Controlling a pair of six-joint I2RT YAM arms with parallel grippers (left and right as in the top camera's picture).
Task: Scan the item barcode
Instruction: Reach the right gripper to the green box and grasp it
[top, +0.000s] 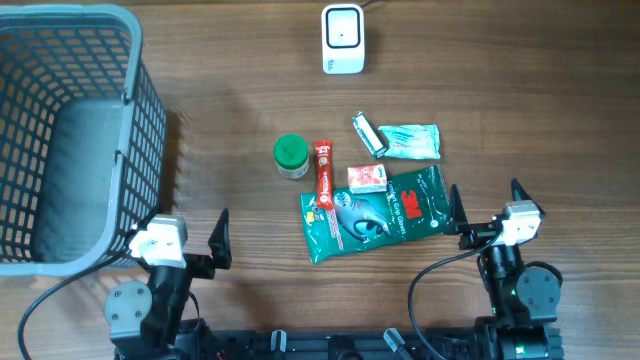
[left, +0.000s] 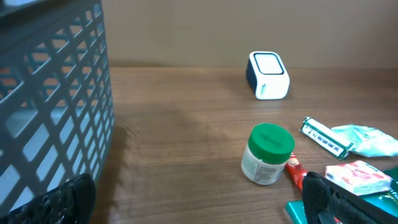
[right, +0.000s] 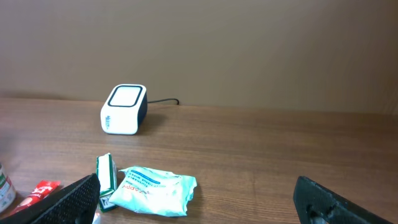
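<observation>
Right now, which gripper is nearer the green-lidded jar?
Left. The green-lidded jar lies ahead and right of the left gripper; the right gripper sits farther off, past the green packet.

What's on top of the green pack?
A small box overlaps the green pack at its top edge; a red stick reaches its corner. Whatever the pack covers is hidden.

Soft, even, warm light fills all three views. The basket (top: 60, 150) throws a faint, diffuse shadow onto the worktop (top: 230, 60) just to its right — edges barely defined. In the wrist views the dark claw fingers (right: 68, 198) at the bottom edge look blurred.
</observation>
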